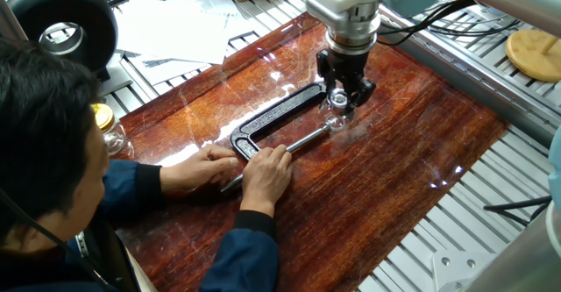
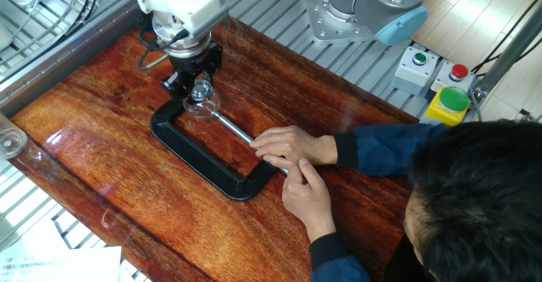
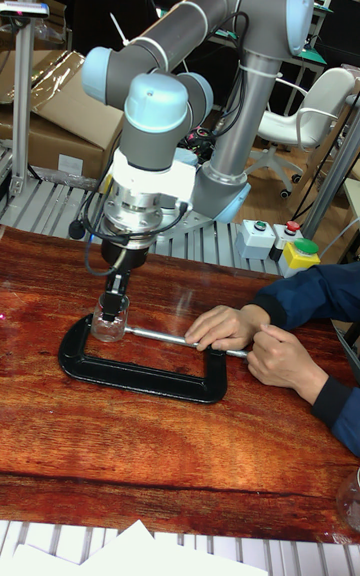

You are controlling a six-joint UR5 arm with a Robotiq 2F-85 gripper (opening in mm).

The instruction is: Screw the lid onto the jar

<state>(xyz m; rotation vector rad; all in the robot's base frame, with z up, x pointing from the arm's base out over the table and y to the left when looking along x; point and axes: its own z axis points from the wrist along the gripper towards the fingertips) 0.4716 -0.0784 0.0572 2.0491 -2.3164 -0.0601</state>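
The small clear jar [image 1: 337, 111] [image 2: 200, 107] [image 3: 108, 329] stands upright on the wooden table, pinched between the jaws of a black C-clamp [image 1: 275, 117] [image 2: 206, 162] [image 3: 140, 373]. The silvery lid [image 1: 338, 97] [image 2: 201, 90] sits on the jar's mouth. My gripper [image 1: 340, 94] [image 2: 201, 87] [image 3: 113, 306] points straight down over the jar, shut on the lid. The dark fingers [image 1: 357, 89] hide the lid's rim.
A person's two hands [image 1: 256, 166] [image 2: 292, 146] [image 3: 250, 336] hold the clamp's screw handle. A yellow-lidded jar [image 1: 105, 122] stands at the table's left edge. Button boxes [image 2: 415, 67] and a yellow-green one [image 2: 449, 104] sit beyond the far edge. Papers [image 1: 175, 29] lie off the board.
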